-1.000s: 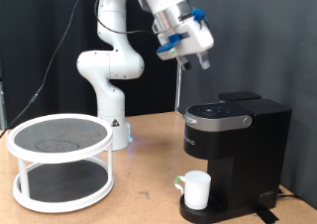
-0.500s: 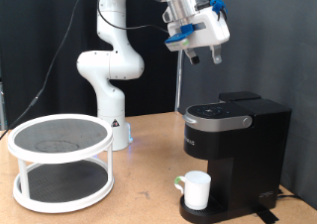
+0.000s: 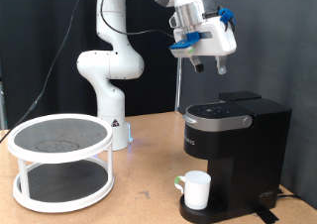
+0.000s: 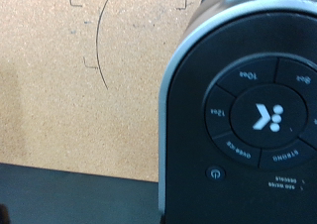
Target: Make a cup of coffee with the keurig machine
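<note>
— Two things to find: where are the cup and the keurig machine?

— My cup [image 3: 196,189] stands on the machine's drip tray, under the keurig machine [image 3: 236,135] on the bench [image 3: 139,199].

— And your hand?

— My hand [image 3: 208,65] hangs high above the machine, nothing in it. The fingers are fully open. My wrist view cuts off the machine's button panel [image 4: 260,120].

The cup [image 3: 196,189] sits on the drip tray under the keurig machine [image 3: 236,145], at the desk's [image 3: 139,204] right in the exterior view; two-tier rack [image 3: 59,160] at left; tool [image 3: 206,63] above the machine.
</note>
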`<state>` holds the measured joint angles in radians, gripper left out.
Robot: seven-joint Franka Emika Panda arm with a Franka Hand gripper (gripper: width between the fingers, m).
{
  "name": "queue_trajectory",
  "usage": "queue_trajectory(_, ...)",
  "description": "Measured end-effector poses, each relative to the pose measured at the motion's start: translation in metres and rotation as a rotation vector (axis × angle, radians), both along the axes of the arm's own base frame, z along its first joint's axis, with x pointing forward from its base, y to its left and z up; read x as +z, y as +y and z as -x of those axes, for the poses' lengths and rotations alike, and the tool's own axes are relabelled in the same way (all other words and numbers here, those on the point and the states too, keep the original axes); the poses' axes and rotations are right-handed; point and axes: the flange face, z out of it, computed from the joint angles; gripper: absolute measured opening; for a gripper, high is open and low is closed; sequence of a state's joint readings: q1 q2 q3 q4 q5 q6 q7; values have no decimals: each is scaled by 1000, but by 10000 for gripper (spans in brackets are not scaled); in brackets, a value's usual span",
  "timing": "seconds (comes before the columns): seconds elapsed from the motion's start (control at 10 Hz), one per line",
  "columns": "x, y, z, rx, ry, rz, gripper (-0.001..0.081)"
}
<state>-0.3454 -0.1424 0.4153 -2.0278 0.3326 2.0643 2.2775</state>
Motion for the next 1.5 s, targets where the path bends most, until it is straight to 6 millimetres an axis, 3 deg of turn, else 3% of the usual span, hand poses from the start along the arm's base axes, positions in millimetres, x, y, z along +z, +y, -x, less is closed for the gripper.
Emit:
queue_trajectory(0.8, -46, 20, -1, 22, -6, 36, 808)
queue_trajectory(0.9, -52, 21, 0, 22, -8, 39, 682)
queue_trajectory(1.0, -59, 23, 2, 23, -7, 41, 682)
queue_trajectory(1.1, -64, 24, 4, 24, -7, 43, 528)
queue_trajectory(1.2, -68, 25, 5, 24, -7, 45, 528)
queue_trajectory(1.4, -74, 26, 7, 19, -9, 43, 160)
queue_trajectory(1.5, -75, 26, 8, 17, -14, 40, 160)
